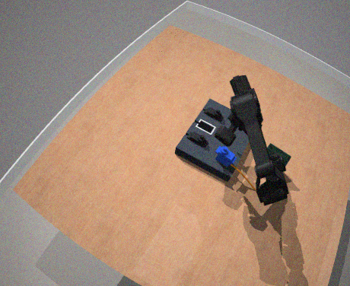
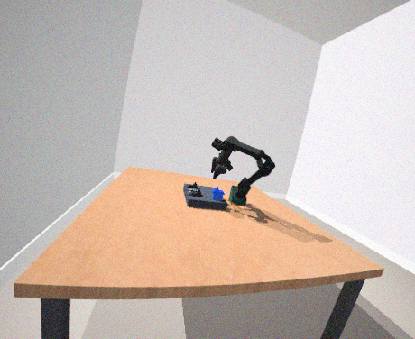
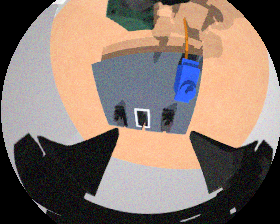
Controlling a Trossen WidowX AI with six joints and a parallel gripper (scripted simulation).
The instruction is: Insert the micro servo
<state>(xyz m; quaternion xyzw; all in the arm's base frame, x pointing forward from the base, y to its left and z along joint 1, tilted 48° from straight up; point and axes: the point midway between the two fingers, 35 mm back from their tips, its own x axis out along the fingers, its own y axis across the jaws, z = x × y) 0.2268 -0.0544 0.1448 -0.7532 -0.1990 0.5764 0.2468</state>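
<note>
the pincer (image 2: 218, 171) is hanging wide open and empty above the deck (image 1: 197, 157); it should be squaring over the blue servo (image 1: 225, 156) before descending.

your top view looks steeply down from high above, tilted, taking in nearly the whole wooden table (image 1: 98, 178) with the dark deck (image 1: 197, 153) near its middle. your exterior view stands well back from above table height, facing across the table (image 2: 161, 256) toward the room's far corner, so the deck (image 2: 202, 202) shows small. your wrist view is a round fisheye between the fingers, looking down on the same deck (image 3: 134, 85) from closer.
</note>
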